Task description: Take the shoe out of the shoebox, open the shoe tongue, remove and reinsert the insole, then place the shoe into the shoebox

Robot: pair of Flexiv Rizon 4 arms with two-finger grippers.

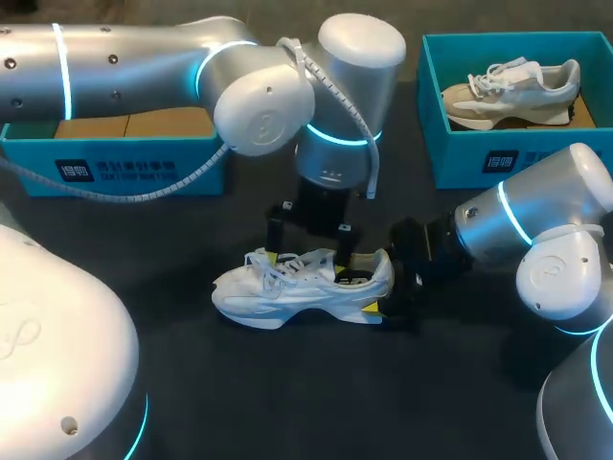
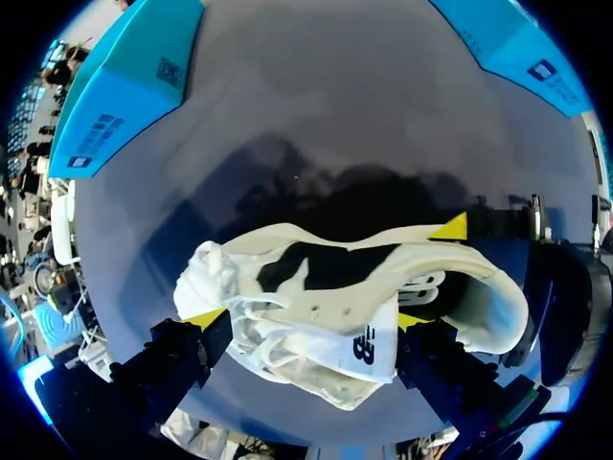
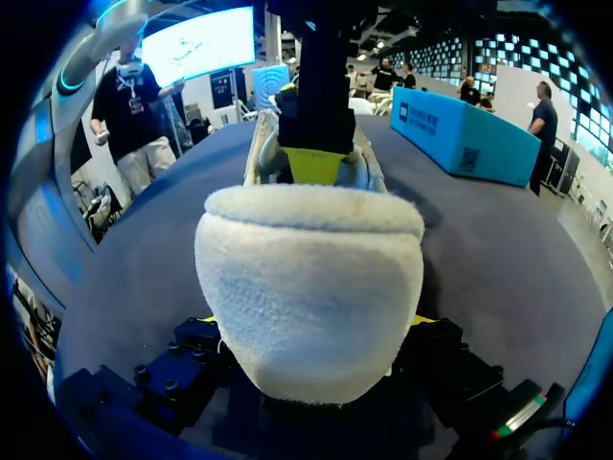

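Note:
A white sneaker (image 1: 302, 287) stands on its sole on the dark table, toe to the left. My right gripper (image 1: 388, 283) is shut on its heel; in the right wrist view the fuzzy heel (image 3: 311, 287) fills the space between the fingers of the right gripper (image 3: 311, 321). My left gripper (image 1: 308, 251) hangs over the laced middle, open. In the left wrist view the tongue and laces of the sneaker (image 2: 326, 297) sit between the spread fingers of the left gripper (image 2: 308, 321). An open teal shoebox (image 1: 115, 163) stands at the back left.
A second teal box (image 1: 517, 158) at the back right holds a beige sneaker (image 1: 512, 91). My left arm's elbow spans the back middle of the table. Bare dark tabletop lies in front of the white sneaker.

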